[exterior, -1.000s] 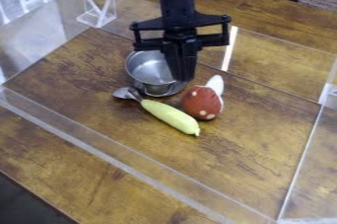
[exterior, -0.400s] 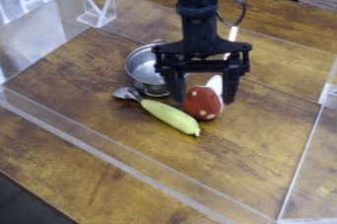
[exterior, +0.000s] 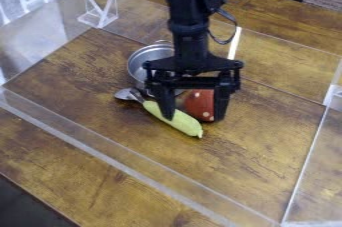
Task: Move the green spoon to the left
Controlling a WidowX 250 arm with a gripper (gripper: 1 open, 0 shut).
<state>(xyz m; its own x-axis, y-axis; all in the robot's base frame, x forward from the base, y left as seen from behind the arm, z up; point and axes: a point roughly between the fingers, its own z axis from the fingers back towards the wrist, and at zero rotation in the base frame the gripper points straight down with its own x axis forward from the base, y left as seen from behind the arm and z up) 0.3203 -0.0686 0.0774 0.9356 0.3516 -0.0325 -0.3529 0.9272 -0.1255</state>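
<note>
The green spoon (exterior: 175, 121) lies flat on the wooden table, its yellow-green handle pointing toward the lower right and its silver bowl (exterior: 127, 95) at the upper left beside the pot. My gripper (exterior: 190, 109) hangs straight down over it, jaws open wide. One finger (exterior: 156, 100) stands just above the spoon's handle. The other finger (exterior: 223, 105) is at the right of the mushroom toy (exterior: 199, 101), which sits between the two. Nothing is held.
A round silver pot (exterior: 147, 68) stands just behind the spoon, partly hidden by the arm. Clear acrylic walls (exterior: 80, 141) run along the front and left of the wooden table (exterior: 254, 161). A clear stand (exterior: 99, 11) sits at the back left.
The gripper went from shut to wide open. It has come down and toward the front, from over the pot to around the spoon handle and the mushroom toy.
</note>
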